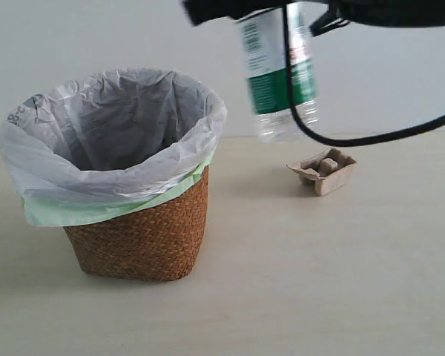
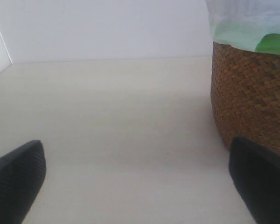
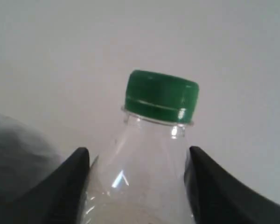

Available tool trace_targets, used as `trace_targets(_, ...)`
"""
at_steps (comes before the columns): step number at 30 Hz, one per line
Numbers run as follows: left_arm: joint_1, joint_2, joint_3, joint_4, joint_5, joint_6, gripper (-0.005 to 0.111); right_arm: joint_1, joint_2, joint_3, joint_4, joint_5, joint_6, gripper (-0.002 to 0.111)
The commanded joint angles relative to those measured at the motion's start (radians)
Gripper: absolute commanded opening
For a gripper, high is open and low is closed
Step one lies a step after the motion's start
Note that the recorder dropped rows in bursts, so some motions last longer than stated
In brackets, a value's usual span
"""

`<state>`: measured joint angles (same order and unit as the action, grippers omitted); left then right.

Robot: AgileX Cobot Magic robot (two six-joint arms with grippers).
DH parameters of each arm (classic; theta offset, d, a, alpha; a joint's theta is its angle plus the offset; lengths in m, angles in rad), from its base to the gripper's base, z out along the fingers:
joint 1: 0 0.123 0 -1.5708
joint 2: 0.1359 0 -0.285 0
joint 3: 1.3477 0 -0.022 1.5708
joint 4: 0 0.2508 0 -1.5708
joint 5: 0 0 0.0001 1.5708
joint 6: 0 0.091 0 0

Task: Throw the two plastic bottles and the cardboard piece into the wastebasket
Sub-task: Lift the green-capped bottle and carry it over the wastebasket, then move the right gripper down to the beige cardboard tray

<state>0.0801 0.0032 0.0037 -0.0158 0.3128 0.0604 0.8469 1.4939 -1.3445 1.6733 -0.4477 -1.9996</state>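
Exterior: wastebasket (image 1: 144,237) sits on the table (image 1: 319,282), left of centre, with its liner folded over the rim so the mouth is wide open. The green-label bottle (image 1: 278,74) hangs roughly upright from the dark arm at the top edge, base down and clear of the table. It's off to the right of the rim, not over the opening; depth is hard to call. My read is it's carried high so it clears the rim on the way across. The cardboard piece (image 1: 322,172) lies on the table behind and right of the basket, well apart from it and untouched. The red-label bottle isn't visible, and I can't see into the basket.

Left wrist: left gripper (image 2: 135,149) has its fingers wide apart with nothing between them, low over bare table, wicker wall just beside one finger. It looks parked out of the way.

Right wrist: right gripper (image 3: 137,154) is clamped on the bottle's shoulder, fingers either side, green cap (image 3: 161,95) sticking out past the tips. A grip below the neck flare should stop it sliding out.

Next move is a release mid-swing, tossing the bottle left toward the mouth.
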Motion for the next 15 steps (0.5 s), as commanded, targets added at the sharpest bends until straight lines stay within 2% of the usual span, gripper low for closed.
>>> trace_targets(1,-0.007,-0.003,-0.004,-0.002,-0.007,-0.009,0.108,-0.001,0.05,-0.194,-0.028,0.529,0.262,0.008)
trace_targets(2,-0.007,-0.003,-0.004,-0.002,-0.007,-0.009,0.108,-0.001,0.091,-0.297,0.005,0.438,0.338,0.034)
trace_targets(3,-0.007,-0.003,-0.004,-0.002,-0.007,-0.009,0.108,-0.001,0.101,-0.328,0.013,0.405,0.378,0.051)
trace_targets(4,-0.007,-0.003,-0.004,-0.002,-0.007,-0.009,0.108,-0.001,0.113,-0.343,0.018,0.394,0.401,0.101)
trace_targets(5,-0.007,-0.003,-0.004,-0.002,-0.007,-0.009,0.108,-0.001,0.113,-0.341,0.014,0.394,0.377,0.102)
trace_targets(6,-0.007,-0.003,-0.004,-0.002,-0.007,-0.009,0.108,-0.001,0.117,-0.32,0.014,0.377,0.347,0.096)
trace_targets(7,-0.007,-0.003,-0.004,-0.002,-0.007,-0.009,0.108,-0.001,0.122,-0.308,0.019,0.335,0.346,0.094)
trace_targets(10,-0.007,-0.003,-0.004,-0.002,-0.007,-0.009,0.108,-0.001,0.122,-0.271,0.029,0.181,0.32,0.095)
trace_targets(15,-0.007,-0.003,-0.004,-0.002,-0.007,-0.009,0.108,0.001,0.122,-0.238,0.071,-0.134,0.168,0.095)
